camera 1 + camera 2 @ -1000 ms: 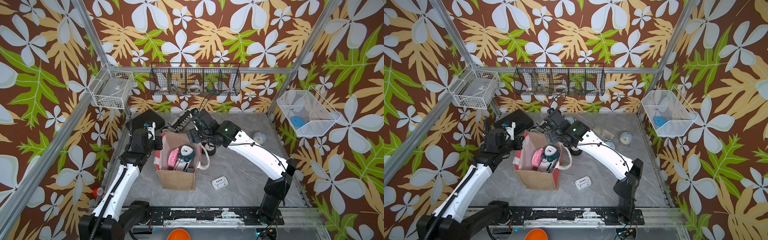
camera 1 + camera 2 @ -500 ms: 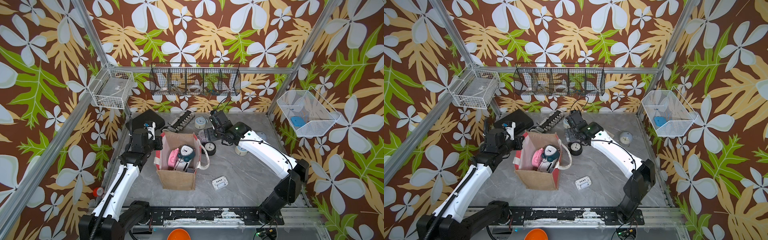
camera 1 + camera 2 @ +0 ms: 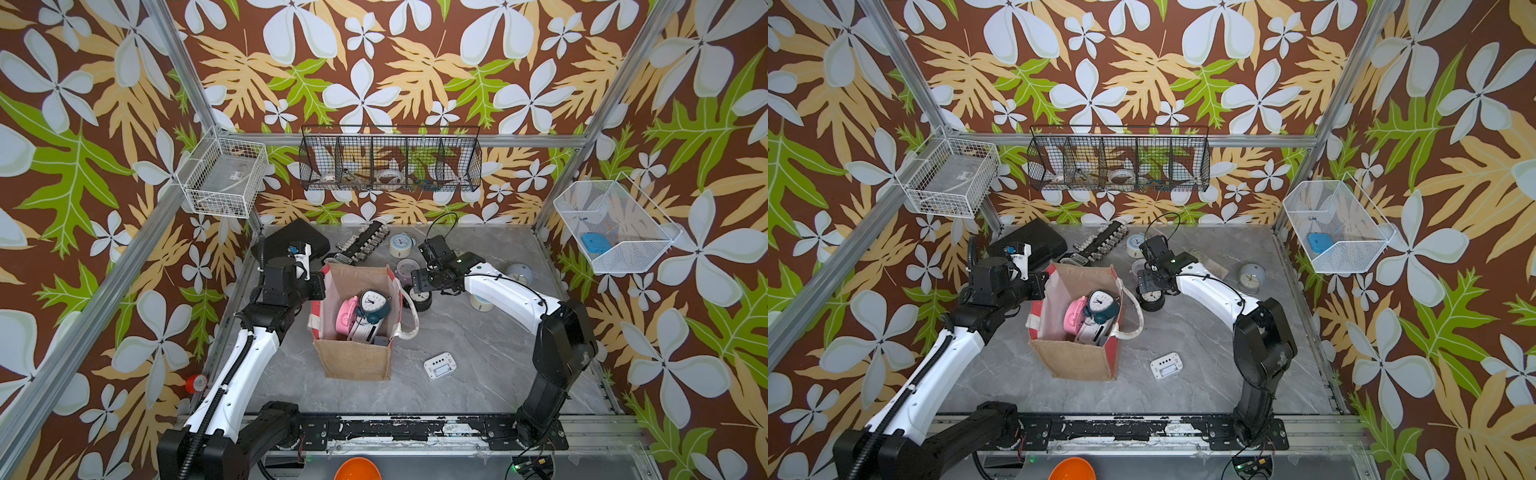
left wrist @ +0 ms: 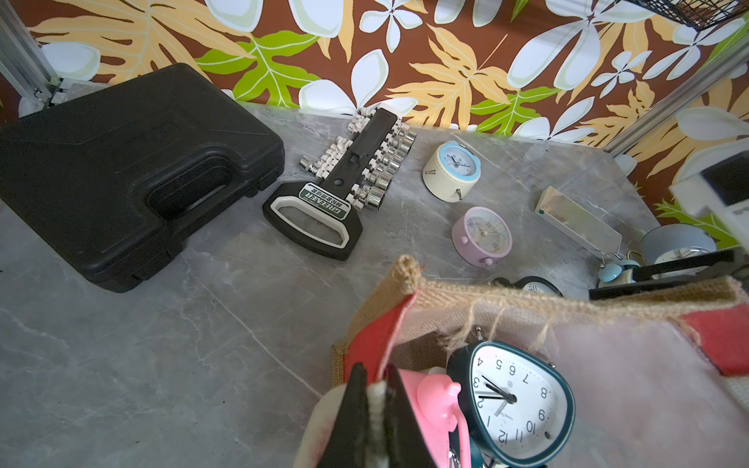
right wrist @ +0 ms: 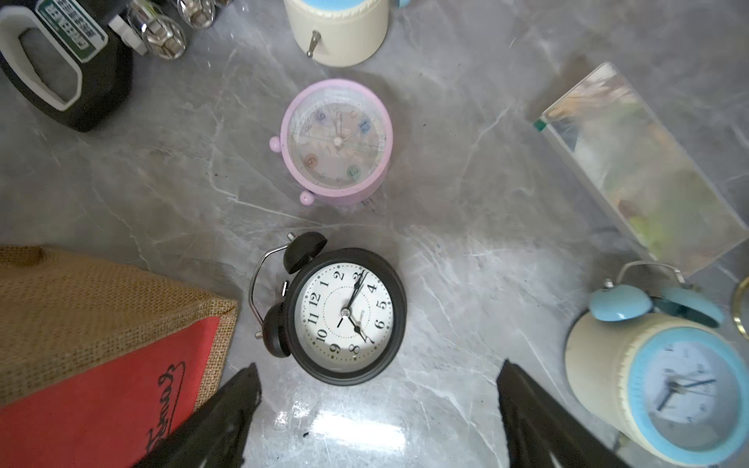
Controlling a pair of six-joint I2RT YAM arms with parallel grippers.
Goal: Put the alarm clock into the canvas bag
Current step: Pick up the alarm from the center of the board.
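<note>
left gripper [image 4: 375,379]: pressed together on the rim of the canvas bag [image 3: 353,359], at a red-striped side panel.
right gripper [image 5: 377,364]: spread wide, nothing held, positioned over the black alarm clock [image 5: 344,316].
black alarm clock: laid face up on the surface [image 3: 457,395], just beside the canvas bag, outside it.
bag contents: a teal clock [image 3: 374,301] and a pink clock [image 3: 347,313] are seen inside.

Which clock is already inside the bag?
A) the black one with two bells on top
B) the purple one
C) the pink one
C: the pink clock sits inside the canvas bag, while the black clock and the purple clock lie outside it on the table.
</note>
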